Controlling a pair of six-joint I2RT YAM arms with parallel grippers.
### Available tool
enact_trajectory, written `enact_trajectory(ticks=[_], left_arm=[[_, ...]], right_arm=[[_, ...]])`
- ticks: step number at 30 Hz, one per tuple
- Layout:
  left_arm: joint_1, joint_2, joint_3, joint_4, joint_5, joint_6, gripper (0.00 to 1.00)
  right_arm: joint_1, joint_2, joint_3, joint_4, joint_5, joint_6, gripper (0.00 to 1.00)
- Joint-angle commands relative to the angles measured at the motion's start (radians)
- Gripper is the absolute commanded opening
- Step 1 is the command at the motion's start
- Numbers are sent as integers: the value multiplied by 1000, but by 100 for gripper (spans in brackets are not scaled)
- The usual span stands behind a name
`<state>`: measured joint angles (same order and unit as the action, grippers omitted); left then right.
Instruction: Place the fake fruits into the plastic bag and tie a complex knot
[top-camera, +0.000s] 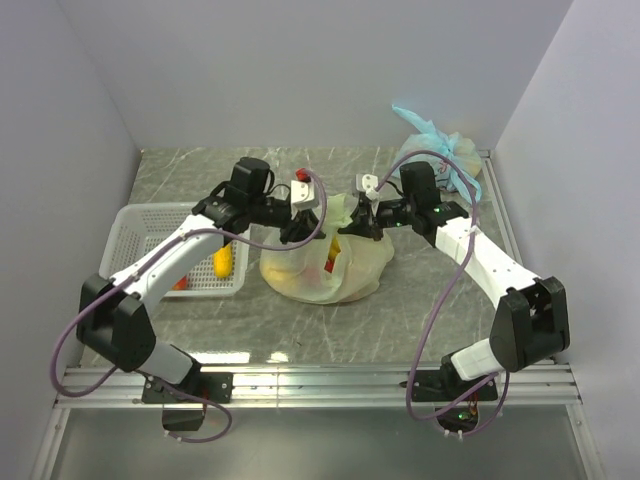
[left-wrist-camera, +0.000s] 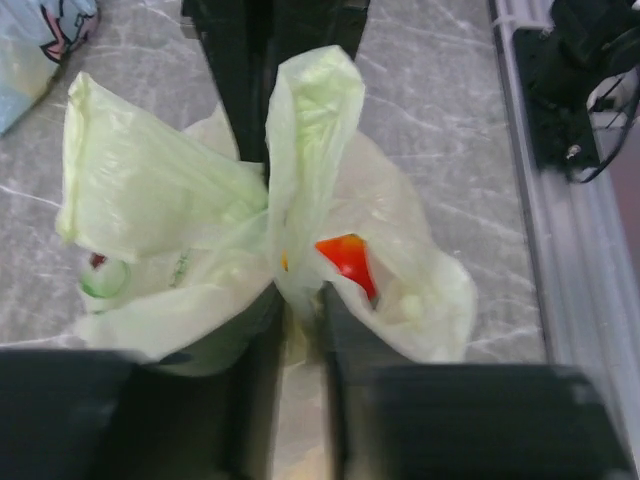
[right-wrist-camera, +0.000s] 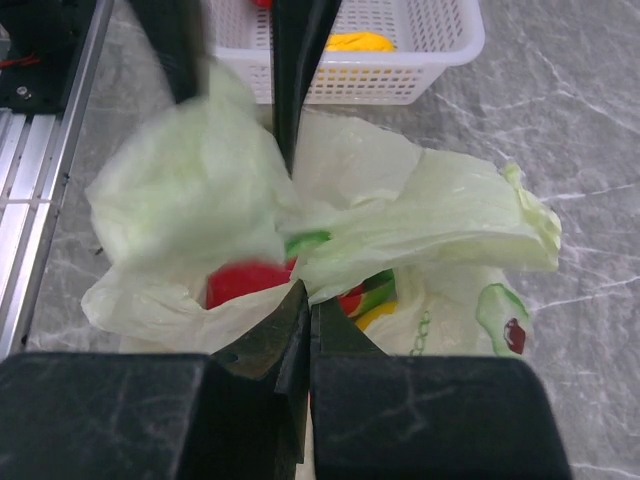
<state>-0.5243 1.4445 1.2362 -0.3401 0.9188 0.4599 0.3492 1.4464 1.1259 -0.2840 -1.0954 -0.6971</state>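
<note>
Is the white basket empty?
No, a yellow fruit lies inside the white basket, seen in the right wrist view.

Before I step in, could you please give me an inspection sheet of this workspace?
Surface: grey marbled table.
Job's things: pale green plastic bag mid-table, red fruit inside; handles gathered upright, no finished knot seen; yellow fruit in the white basket.
Clutter: white basket left of the bag; light blue tied bag back right.
Grippers: left gripper closing on the bag's handle, right gripper shut on it.
Cables: purple cables loop off both arms.
Surroundings: plain white walls; metal rail at the near edge.
</note>
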Motion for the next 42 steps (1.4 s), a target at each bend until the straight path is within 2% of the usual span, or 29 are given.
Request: enact_trajectory(ticks=[1, 3, 6, 7, 9, 10, 12, 16, 20, 26, 28, 29, 30, 31, 32, 33, 36, 42], left_arm=[[3, 37, 86, 38, 50, 11, 20], [0, 47, 97, 18, 118, 20, 0], [-6, 51, 100, -10, 137, 26, 0], [-9, 51, 94, -14, 132, 31, 0], [-6, 47, 88, -37, 121, 46, 0], [-5, 44, 85, -45, 120, 57, 0], [0, 31, 78, -45, 121, 56, 0], [9, 25, 77, -59, 123, 54, 0], [10, 22, 88, -69, 135, 52, 0], [9, 40, 123, -108, 161, 59, 0], [7, 45, 138, -123, 167, 63, 0], [7, 51, 141, -128, 169, 68, 0], [6, 53, 147, -119, 169, 63, 0], [3, 56, 147, -100, 169, 48, 0], [3, 60, 147, -77, 172, 8, 0], [3, 65, 147, -32, 172, -15, 0], [-3, 94, 161, 29, 175, -79, 0], [-12, 168, 186, 150, 187, -142, 0]], right_arm=[[4, 0, 48, -1, 2, -30, 0], [4, 8, 49, 8, 11, -19, 0], [-4, 11, 57, 29, 38, 14, 3], [-9, 6, 60, 22, 51, 21, 31], [-29, -26, 51, 25, 57, 45, 56], [-62, -44, 34, 67, 60, 68, 78], [-96, -101, -4, 78, 58, 81, 89], [-180, -152, -12, -5, 35, 27, 90], [-185, -143, -11, -95, 29, -74, 91], [-130, -48, -20, 34, 37, 10, 91], [-116, -20, -17, 129, 45, 54, 87], [-113, 6, -2, 141, 40, 71, 79], [-110, 18, 11, 144, 32, 70, 70], [-101, 31, 21, 141, 26, 71, 50], [-99, 46, 40, 135, 14, 74, 41], [-92, 48, 43, 129, 6, 74, 26], [-76, 40, 40, 115, -15, 65, 0], [-67, 3, 5, 181, -53, 185, 0]])
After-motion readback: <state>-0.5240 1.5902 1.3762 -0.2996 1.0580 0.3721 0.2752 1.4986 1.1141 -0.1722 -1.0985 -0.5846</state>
